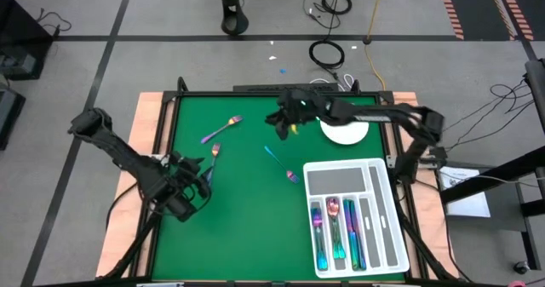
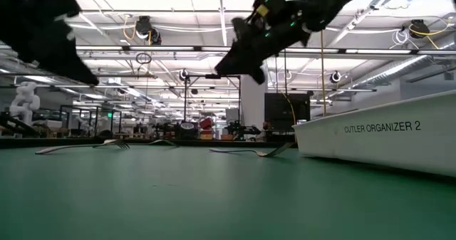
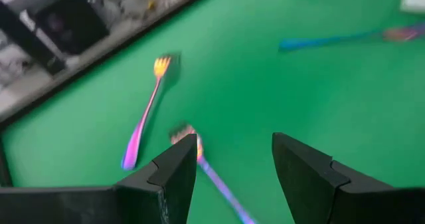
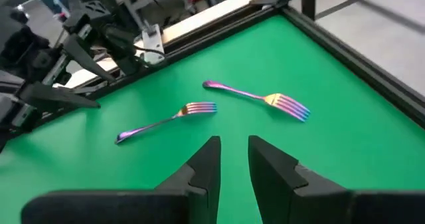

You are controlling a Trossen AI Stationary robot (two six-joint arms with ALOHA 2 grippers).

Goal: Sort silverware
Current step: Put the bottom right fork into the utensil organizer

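Three pieces of iridescent silverware lie flat on the green table: a far fork point(image 1: 223, 127) point(image 4: 265, 99), a nearer fork point(image 1: 213, 155) point(image 4: 166, 121) and a third fork. Several more lie in the white tray point(image 1: 392, 227). My left gripper point(image 1: 204, 175) point(image 3: 234, 141) hangs open just near and left of the nearer fork point(image 3: 212, 177), whose handle shows between its fingers farther off. My right gripper point(image 1: 279, 121) point(image 4: 234, 144) hovers over the table's far middle, pointing toward the first two forks. Its fingers stand a narrow gap apart with nothing between them.
A round white plate point(image 1: 345, 134) sits at the far right, under my right arm. The tray, marked as a cutlery organizer point(image 2: 377, 137), fills the near right corner. A black frame and wooden edge point(image 1: 157, 125) border the table.
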